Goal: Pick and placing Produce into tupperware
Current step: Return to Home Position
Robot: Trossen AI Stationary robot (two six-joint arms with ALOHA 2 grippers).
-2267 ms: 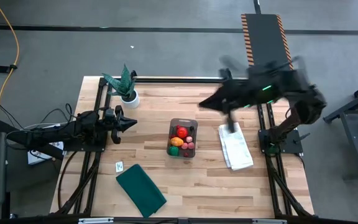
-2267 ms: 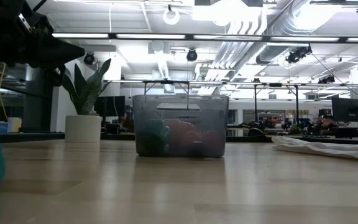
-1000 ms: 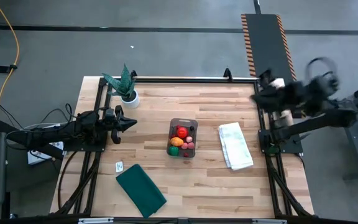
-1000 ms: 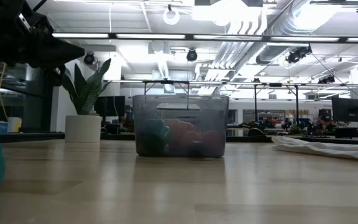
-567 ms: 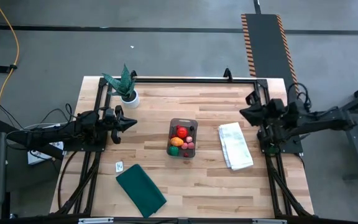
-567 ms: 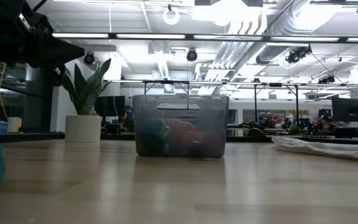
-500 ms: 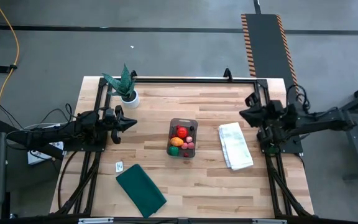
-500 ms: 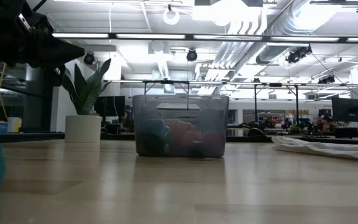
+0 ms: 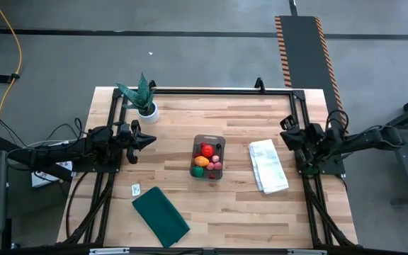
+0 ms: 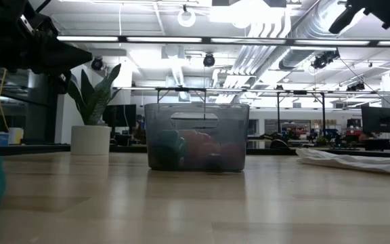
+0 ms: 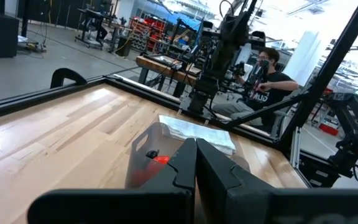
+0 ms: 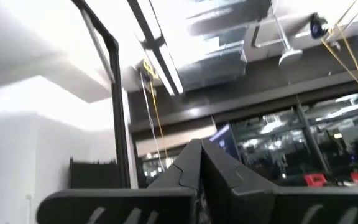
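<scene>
Now the produce [image 9: 206,151] sits inside the tupperware [image 9: 209,137] mid-table. Both claws are closed and hold nothing: left gripper [image 9: 149,140] by its table edge, right gripper [image 9: 285,134] near the white cloth [image 9: 268,166]. It should park slowly, clear of the cloth.

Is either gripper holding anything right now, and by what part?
Nothing is held. The left gripper and right gripper are both shut on nothing; the produce lies in the tupperware.
</scene>
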